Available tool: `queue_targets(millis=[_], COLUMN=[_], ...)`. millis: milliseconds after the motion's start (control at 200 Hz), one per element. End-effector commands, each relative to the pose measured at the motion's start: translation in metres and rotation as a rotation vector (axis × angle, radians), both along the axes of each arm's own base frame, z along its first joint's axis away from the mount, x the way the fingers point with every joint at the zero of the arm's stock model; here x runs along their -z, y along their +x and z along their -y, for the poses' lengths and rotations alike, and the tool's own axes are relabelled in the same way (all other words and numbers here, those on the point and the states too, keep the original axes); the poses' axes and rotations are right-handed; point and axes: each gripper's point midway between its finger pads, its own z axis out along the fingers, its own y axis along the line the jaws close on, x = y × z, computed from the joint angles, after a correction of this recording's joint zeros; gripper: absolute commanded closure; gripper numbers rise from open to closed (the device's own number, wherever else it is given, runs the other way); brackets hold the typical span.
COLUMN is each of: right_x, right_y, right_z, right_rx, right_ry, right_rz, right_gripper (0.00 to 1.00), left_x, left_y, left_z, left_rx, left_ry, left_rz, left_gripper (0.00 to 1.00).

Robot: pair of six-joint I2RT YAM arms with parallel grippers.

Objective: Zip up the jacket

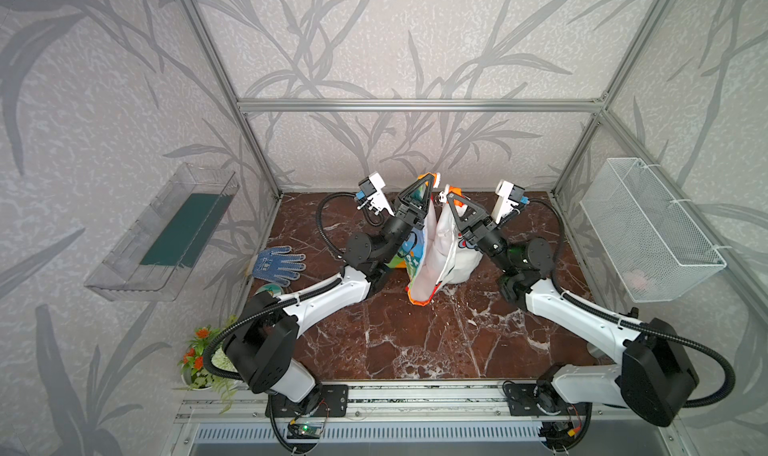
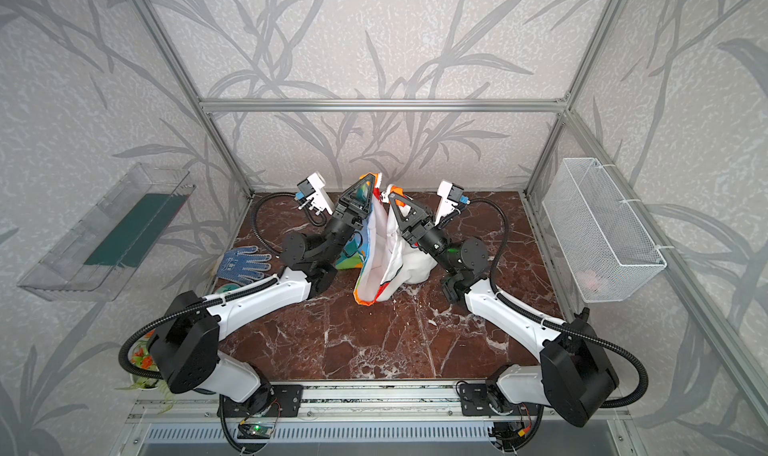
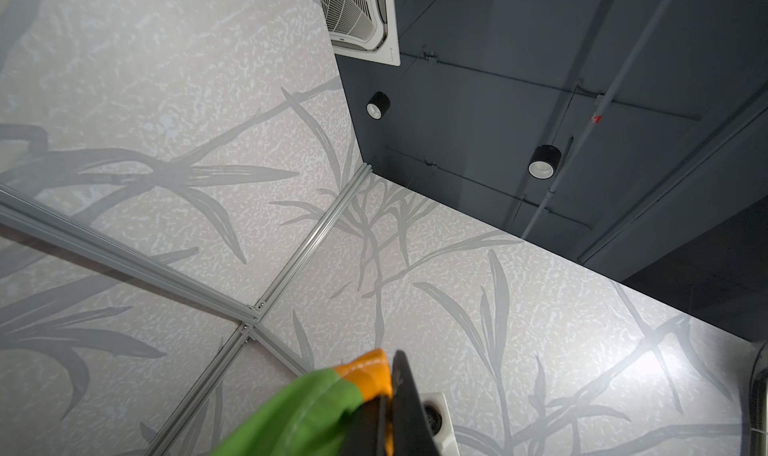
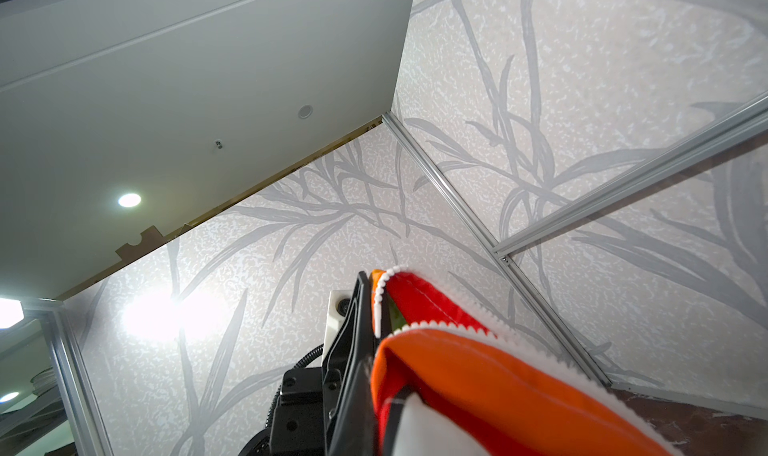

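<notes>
In both top views the jacket is held up over the far middle of the tabletop, and its lower end reaches the marble. One upper edge is clamped in the left claw and the other in the right claw, the two tips just beside each other. The white lining is turned toward the camera, so the striped outside is largely hidden, and a zipper slider cannot be made out.

A clear bin is fixed on the left wall, and a dark green sheet lies in it. In the wire basket on the right wall something pale pink is seen, too blurred to be named. A flower pot is partly hidden behind the left arm.

In the left wrist view only a green and orange fold of the jacket is shown, pinched in the left claw and cut off by the frame edge.

In the right wrist view red and orange cloth edged with white zipper teeth is clamped in the right claw. The rest is cut off.
</notes>
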Motion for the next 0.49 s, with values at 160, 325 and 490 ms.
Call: queue_targets(millis=[160, 325, 490], right_x=[-0.035, -0.04, -0.054], right_y=[-0.021, -0.025, -0.031], right_z=[0.011, 0.016, 0.026], right_rx=[-0.017, -0.029, -0.03], right_ry=[0.073, 0.116, 0.183], right_rz=[0.093, 0.103, 0.135], right_gripper=[1.0, 1.0, 1.0], left_x=[-0.029, -0.031, -0.044], left_y=[-0.017, -0.013, -0.018], left_z=[0.0, -0.01, -0.011], left_rx=[0.067, 0.043, 0.054], left_ry=[-0.055, -0.095, -0.113], left_rz=[0.087, 0.057, 0.085], left_gripper=[1.0, 1.0, 1.0])
